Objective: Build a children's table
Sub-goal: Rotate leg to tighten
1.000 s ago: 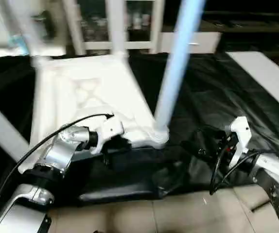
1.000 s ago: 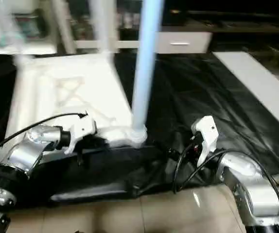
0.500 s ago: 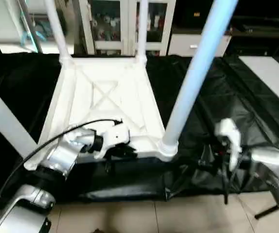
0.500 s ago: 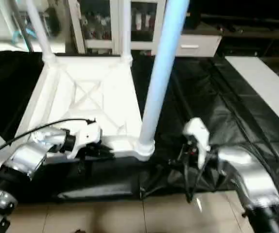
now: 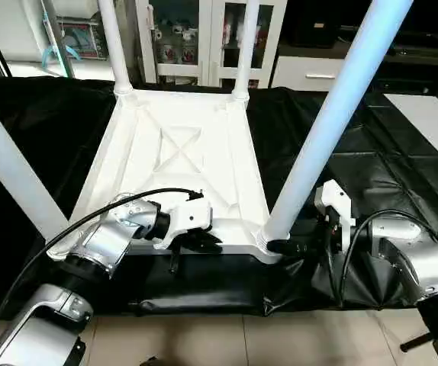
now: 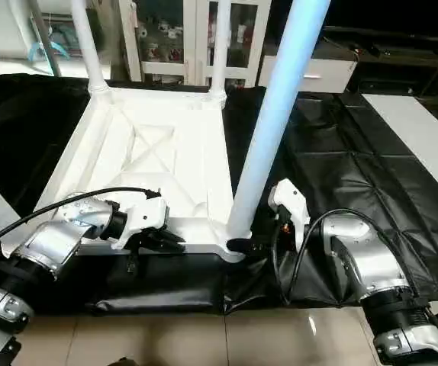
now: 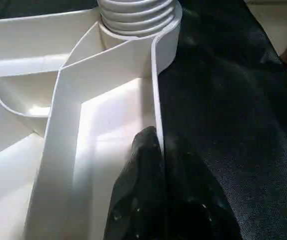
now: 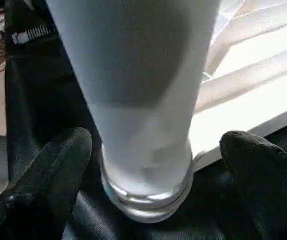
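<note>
- The tabletop (image 5: 181,164) lies upside down on the black-draped work table (image 5: 402,160), ribbed underside up, its near rim along the table's near edge.
- Four legs stand in the corner sockets; the near-right leg (image 5: 333,114) rises steeply, its long axis leaning away to the right.
- The right gripper (image 8: 153,165) straddles this leg's base just above the socket, fingers (image 8: 48,170) wide apart on either side, not touching it.
- The right arm is plainly the nearer one; closing on the leg looks like the coming move.
- The left gripper (image 7: 158,175) is clamped on the tabletop's near rim, one finger inside, one outside, steadying it.
- Nothing stands between the open jaws and the leg; only the cloth lies beneath.
</note>
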`<state>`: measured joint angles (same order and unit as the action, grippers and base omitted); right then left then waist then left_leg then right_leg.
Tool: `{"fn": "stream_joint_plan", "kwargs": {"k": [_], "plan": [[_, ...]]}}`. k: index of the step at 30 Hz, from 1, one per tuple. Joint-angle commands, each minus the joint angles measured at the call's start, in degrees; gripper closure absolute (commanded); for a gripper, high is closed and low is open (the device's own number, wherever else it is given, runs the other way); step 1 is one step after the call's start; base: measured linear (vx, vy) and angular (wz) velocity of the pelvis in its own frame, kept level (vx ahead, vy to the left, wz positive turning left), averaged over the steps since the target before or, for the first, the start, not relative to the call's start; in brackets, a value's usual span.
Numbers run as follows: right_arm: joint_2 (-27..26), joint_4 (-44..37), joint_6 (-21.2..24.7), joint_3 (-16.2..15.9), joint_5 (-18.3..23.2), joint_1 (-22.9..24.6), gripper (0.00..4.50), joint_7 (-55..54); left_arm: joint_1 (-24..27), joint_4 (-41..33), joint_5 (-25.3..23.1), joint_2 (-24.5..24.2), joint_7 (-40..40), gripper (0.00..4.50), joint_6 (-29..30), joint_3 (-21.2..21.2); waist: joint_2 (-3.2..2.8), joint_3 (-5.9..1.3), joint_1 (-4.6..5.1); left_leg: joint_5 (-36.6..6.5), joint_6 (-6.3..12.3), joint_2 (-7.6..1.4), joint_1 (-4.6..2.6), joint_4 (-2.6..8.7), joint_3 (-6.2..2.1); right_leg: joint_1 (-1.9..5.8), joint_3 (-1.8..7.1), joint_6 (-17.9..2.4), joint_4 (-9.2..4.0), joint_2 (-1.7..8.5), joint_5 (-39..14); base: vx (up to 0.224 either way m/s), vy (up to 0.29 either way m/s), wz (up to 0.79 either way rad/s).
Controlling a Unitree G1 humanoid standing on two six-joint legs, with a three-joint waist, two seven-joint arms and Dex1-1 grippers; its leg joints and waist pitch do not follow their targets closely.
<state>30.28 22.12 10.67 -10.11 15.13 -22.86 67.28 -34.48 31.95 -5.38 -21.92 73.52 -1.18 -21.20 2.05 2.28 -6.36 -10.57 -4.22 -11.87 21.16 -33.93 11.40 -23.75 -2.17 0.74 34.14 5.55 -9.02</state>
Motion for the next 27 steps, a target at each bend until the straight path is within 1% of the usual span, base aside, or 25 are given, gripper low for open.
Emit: {"fn": "stream_joint_plan", "kwargs": {"k": [1,2,3,5,6,7,8,9,13,14,16,17,18,22,24,27], "plan": [[0.2,1.2,-1.0,-1.0,-0.9,-1.1,0.0,0.8,-0.6,0.8,-1.1,0.7,1.8,4.47,-0.4,-2.8,0.59,-3.45,0.55,-13.0,2.07,-1.3,-1.04,4.03,-0.25,2.31,1.33,-12.4,-3.3,2.09,-13.1,0.0,0.0,0.0],[-0.1,2.1,-1.5,-1.4,-1.4,-1.5,0.0,0.8,-0.7,1.0,-1.3,0.7,1.9,4.47,-0.6,-2.9,0.43,-3.43,0.52,-13.0,2.04,-1.31,-1.05,4.07,-0.27,2.31,1.31,-12.4,-3.31,2.08,-13.1,0.0,0.0,0.0],[-0.4,2.6,-1.7,-1.5,-1.6,-1.8,0.0,0.8,-0.7,1.2,-1.3,0.7,1.9,4.47,-0.7,-3.0,0.52,-3.49,0.59,-12.9,2.03,-1.3,-1.01,4.03,-0.25,2.32,1.29,-12.6,-3.25,2.04,-12.8,0.0,0.0,0.0],[-0.8,3.3,-1.9,-1.6,-1.9,-2.3,0.0,0.8,-0.7,1.2,-1.3,0.7,1.9,4.47,-0.8,-3.0,0.48,-3.5,0.59,-13.0,1.98,-1.34,-1.1,4.02,-0.23,2.26,1.29,-12.8,-3.22,2.04,-12.5,0.0,0.0,0.0],[-1.2,3.9,-2.1,-1.6,-2.1,-2.7,0.0,0.8,-0.7,1.2,-1.3,0.7,2.1,4.47,-0.7,-3.1,0.34,-3.52,0.59,-12.9,1.95,-1.34,-1.1,4.02,-0.26,2.29,1.3,-12.9,-3.18,2.08,-12.3,0.0,0.0,0.0],[-1.8,4.7,-2.3,-1.7,-2.3,-3.4,0.19,0.8,-0.7,1.2,-1.3,0.7,2.4,4.49,-0.7,-3.2,0.44,-3.52,0.57,-12.8,1.96,-1.34,-1.07,4.03,-0.25,2.34,1.29,-12.9,-3.15,2.0,-12.0,0.0,0.0,0.0],[-2.2,5.1,-2.4,-1.6,-2.3,-3.8,0.3,0.8,-0.7,1.2,-1.3,0.7,2.5,4.5,-0.7,-3.3,0.42,-3.54,0.6,-12.8,1.97,-1.35,-1.11,4.0,-0.23,2.27,1.29,-13.1,-3.08,2.02,-11.9,0.0,0.0,0.0],[-2.8,6.0,-2.6,-1.6,-2.4,-4.5,0.3,0.7,-0.7,1.1,-1.3,0.6,2.7,4.5,-0.6,-3.4,0.45,-3.55,0.59,-12.8,1.97,-1.36,-1.13,4.0,-0.21,2.27,1.28,-13.2,-3.11,2.05,-12.0,0.0,0.0,0.0],[-3.7,7.1,-2.9,-1.7,-2.3,-5.6,0.65,0.7,-0.7,1.0,-1.3,0.5,3.0,4.5,-0.5,-3.6,0.39,-3.57,0.58,-12.2,1.96,-1.35,-1.05,4.03,-0.22,2.41,1.25,-13.5,-2.93,1.96,-10.7,0.0,0.0,0.0],[-3.9,7.7,-3.2,-1.9,-2.5,-5.8,0.83,1.1,-0.6,0.9,-1.3,0.5,3.1,4.5,-0.4,-3.6,0.49,-3.54,0.64,-12.5,1.97,-1.35,-1.0,4.03,-0.21,2.42,1.25,-13.5,-2.96,2.0,-11.0,0.0,0.0,0.0],[-3.9,8.5,-3.6,-2.3,-3.0,-6.1,0.89,1.9,-0.7,1.0,-1.4,0.3,3.3,4.5,-0.3,-3.6,0.39,-3.47,0.62,-13.2,1.87,-1.39,-1.1,4.08,-0.21,2.35,1.26,-13.4,-3.07,2.0,-11.9,0.0,0.0,0.0],[-3.9,8.6,-3.6,-2.4,-3.0,-6.1,1.12,2.0,-0.7,1.0,-1.4,0.3,3.3,4.5,-0.3,-3.6,0.4,-3.5,0.66,-13.5,1.78,-1.39,-1.07,4.08,-0.22,2.38,1.27,-13.3,-3.11,2.04,-12.4,0.0,0.0,0.0],[-3.8,8.9,-3.7,-2.5,-3.2,-6.2,1.12,2.2,-0.8,1.1,-1.4,0.2,3.4,4.5,-0.4,-3.7,0.38,-3.46,0.62,-13.6,1.72,-1.41,-1.13,4.11,-0.22,2.31,1.27,-13.3,-3.15,2.05,-12.6,0.0,0.0,0.0],[-3.5,10.2,-4.2,-2.7,-3.9,-6.4,1.43,3.3,-0.8,1.2,-1.5,0.0,3.7,4.5,-0.1,-3.7,0.4,-3.53,0.66,-13.5,1.71,-1.4,-1.12,4.07,-0.22,2.32,1.28,-13.3,-3.08,2.02,-12.2,0.0,0.0,0.0],[-3.3,10.6,-4.5,-3.0,-4.4,-6.4,1.66,3.8,-0.9,1.3,-1.6,-0.1,3.8,4.5,0.0,-3.7,0.37,-3.5,0.69,-13.3,1.81,-1.4,-1.09,4.09,-0.21,2.32,1.24,-13.5,-3.06,1.97,-12.0,0.0,0.0,0.0],[-3.2,11.0,-4.7,-3.2,-4.7,-6.3,1.8,4.2,-0.9,1.4,-1.7,-0.1,3.8,4.5,0.1,-3.7,0.42,-3.44,0.66,-13.6,1.74,-1.4,-1.08,4.11,-0.21,2.32,1.28,-13.4,-3.14,2.04,-12.7,0.0,0.0,0.0]]}}
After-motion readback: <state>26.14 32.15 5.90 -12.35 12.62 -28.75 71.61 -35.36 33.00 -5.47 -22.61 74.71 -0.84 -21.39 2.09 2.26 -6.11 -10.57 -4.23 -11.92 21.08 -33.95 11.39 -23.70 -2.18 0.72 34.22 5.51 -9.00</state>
